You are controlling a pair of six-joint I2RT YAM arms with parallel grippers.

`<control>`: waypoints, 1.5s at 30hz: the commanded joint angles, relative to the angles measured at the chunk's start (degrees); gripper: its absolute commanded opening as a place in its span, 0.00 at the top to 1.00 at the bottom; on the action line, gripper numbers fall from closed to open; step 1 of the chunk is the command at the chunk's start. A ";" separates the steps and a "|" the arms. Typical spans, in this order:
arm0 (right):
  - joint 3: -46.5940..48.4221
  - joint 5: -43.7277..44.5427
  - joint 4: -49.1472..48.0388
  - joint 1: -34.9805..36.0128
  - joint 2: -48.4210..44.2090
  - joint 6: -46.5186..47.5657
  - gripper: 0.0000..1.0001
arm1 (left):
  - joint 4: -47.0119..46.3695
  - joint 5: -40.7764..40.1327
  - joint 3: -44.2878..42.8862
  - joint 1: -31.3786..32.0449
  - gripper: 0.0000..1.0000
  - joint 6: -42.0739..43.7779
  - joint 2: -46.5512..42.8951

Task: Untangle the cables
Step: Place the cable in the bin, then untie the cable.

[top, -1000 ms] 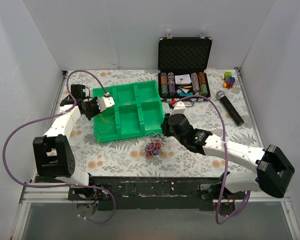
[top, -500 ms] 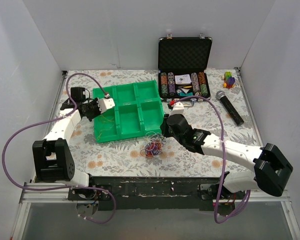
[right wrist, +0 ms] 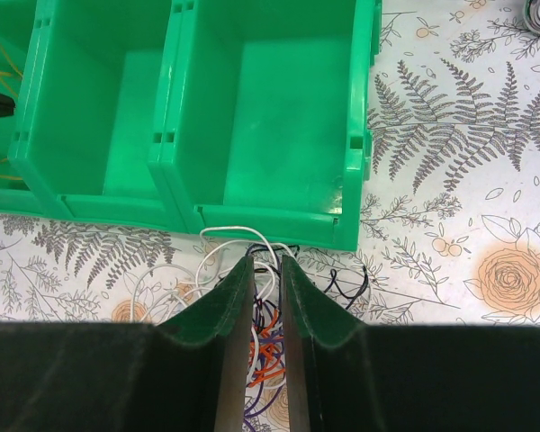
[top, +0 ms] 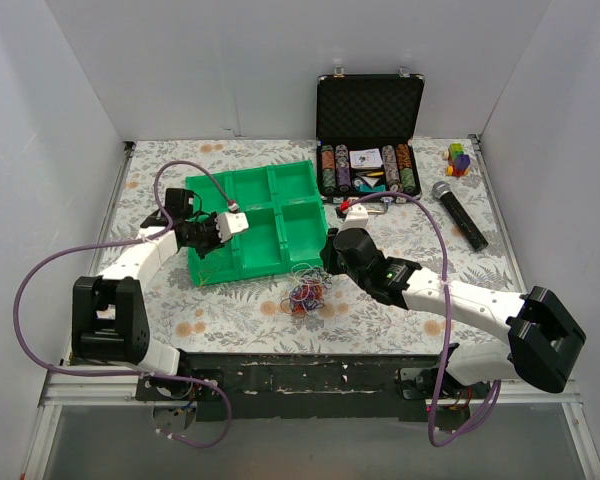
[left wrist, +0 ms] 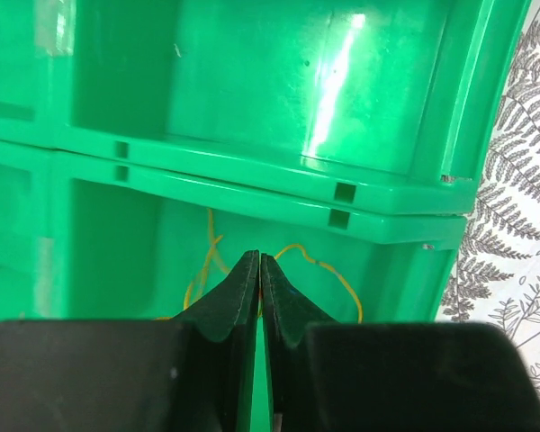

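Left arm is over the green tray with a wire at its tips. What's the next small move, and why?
Probably open the left gripper. Its jaws look shut on the orange wire, whose loose ends hang inside a compartment of the green tray, so letting go should drop it there.

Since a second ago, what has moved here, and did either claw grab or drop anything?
The left claw swung right and slightly toward the near side, further over the green tray; it is shut, seemingly pinching an orange cable. No fresh grab or release shows. The right claw stayed slightly open over the tangled cables, and tray, chip case and microphone kept their places.
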State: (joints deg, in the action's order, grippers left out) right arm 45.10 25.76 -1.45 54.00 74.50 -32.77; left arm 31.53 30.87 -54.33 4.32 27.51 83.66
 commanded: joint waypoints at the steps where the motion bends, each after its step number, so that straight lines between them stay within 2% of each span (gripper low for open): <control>1: 1.39 0.78 -0.74 -0.30 -0.58 -0.10 0.74 | -4.45 -2.12 1.41 0.52 0.94 -2.10 -0.69; 3: 1.66 0.87 -0.66 -0.30 -0.41 -0.01 0.74 | -6.30 -3.80 1.15 0.52 0.91 -4.38 0.01; 4: 1.83 0.70 -0.48 -0.30 -0.49 -0.10 0.74 | -7.00 -4.06 0.80 0.52 0.83 -5.44 0.28; 6: 2.09 0.78 -0.22 -0.30 -0.50 0.17 0.74 | -7.10 -4.15 -0.69 0.52 0.58 -7.19 0.10; 8: 2.18 0.78 -0.22 -0.30 -0.67 0.25 0.74 | -6.14 -3.46 -1.92 0.43 0.54 -7.82 -1.21; 12: 2.27 0.70 -0.22 -0.30 -0.58 0.34 0.74 | -2.18 -1.35 -4.82 0.43 0.37 -8.78 -4.02; 15: 2.27 0.61 -0.22 -0.30 -0.76 0.43 0.74 | 1.86 1.20 -7.80 0.17 0.34 -11.24 -5.96; 18: 1.92 0.35 -0.30 -0.30 -1.11 0.96 0.70 | 5.90 4.88 -10.18 0.08 0.20 -14.31 -7.80; 22: 0.78 -0.27 -0.65 -0.30 -1.29 0.87 0.64 | 8.28 10.08 -11.50 1.04 0.15 -21.76 -10.44; 25: -0.80 -0.27 -0.66 -0.30 -1.90 0.17 0.61 | 11.18 9.30 -9.58 9.45 0.20 -24.68 -12.54; 28: -2.82 -0.45 -1.09 -0.30 -3.04 -0.62 0.60 | 6.11 8.42 -3.44 17.54 0.21 -29.43 -17.20; 32: -4.76 -0.27 -1.36 -0.21 -4.80 -1.68 0.59 | 0.91 9.64 2.03 23.80 0.16 -27.77 -19.68; 38: -5.46 0.61 -0.83 -0.30 -6.73 -2.12 0.59 | -1.72 8.33 0.62 29.43 0.11 -21.45 -14.76; 45: -5.73 2.10 0.05 -0.30 -8.58 -2.47 0.58 | -3.23 7.71 -1.22 35.40 0.11 -16.88 -8.17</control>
State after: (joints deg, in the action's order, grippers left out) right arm 39.53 25.76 -0.95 54.00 67.79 -34.39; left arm 30.11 38.83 -53.10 37.04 7.09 72.93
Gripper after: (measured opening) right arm 0.416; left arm 0.899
